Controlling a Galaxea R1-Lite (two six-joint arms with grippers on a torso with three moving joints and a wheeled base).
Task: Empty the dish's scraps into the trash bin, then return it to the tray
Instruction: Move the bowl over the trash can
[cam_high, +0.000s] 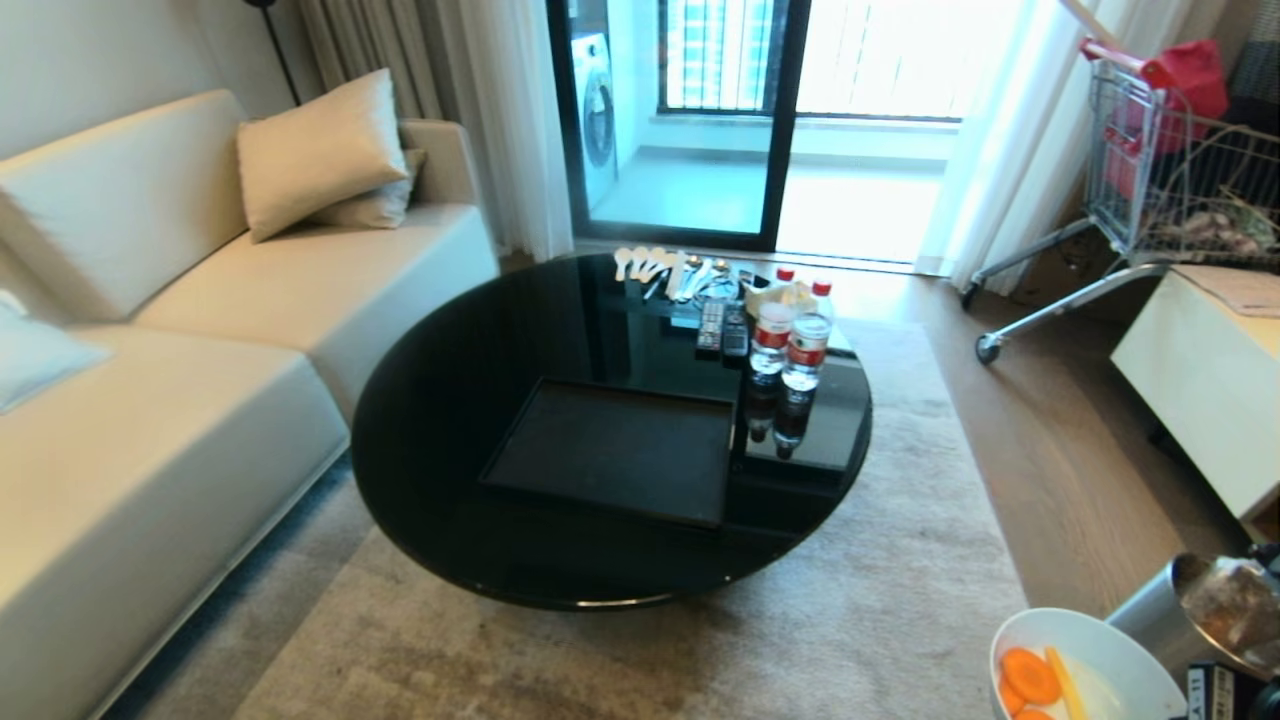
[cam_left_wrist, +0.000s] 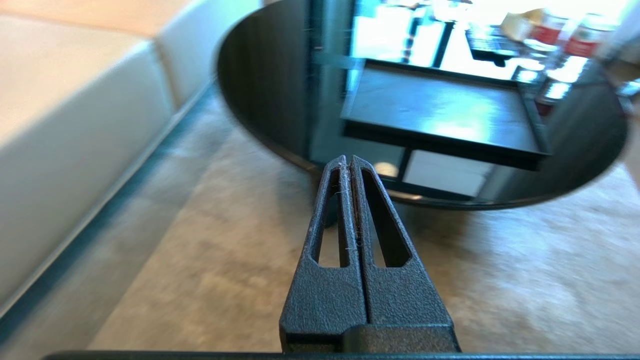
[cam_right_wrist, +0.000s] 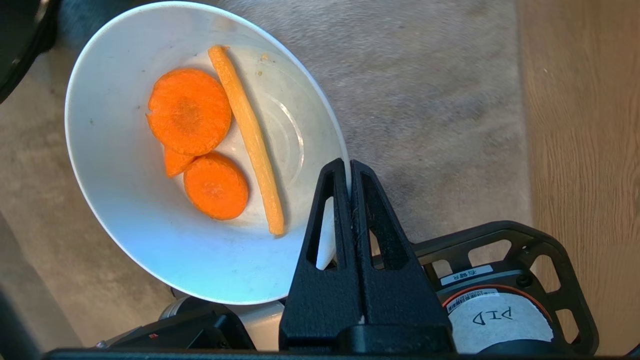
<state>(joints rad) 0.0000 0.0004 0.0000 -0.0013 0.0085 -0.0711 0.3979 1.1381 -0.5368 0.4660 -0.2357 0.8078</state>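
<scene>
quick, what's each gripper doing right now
left gripper: shut, holding nothing, parked above the rug.
right gripper: shut on the rim of the bowl, carrot scraps inside it.

Right gripper: black, two long slotted fingers pressed together, pinching the rim of the dish; the dish is held tilted and clear of the floor, at the robot's lower right. Left gripper: black, same make, fingers closed flat against each other with nothing between them; pointing forward and slightly down, hanging free in the air and touching nothing. Right arm: barely seen in the head view, only at the bottom right corner. Left arm: not seen in the head view.
</scene>
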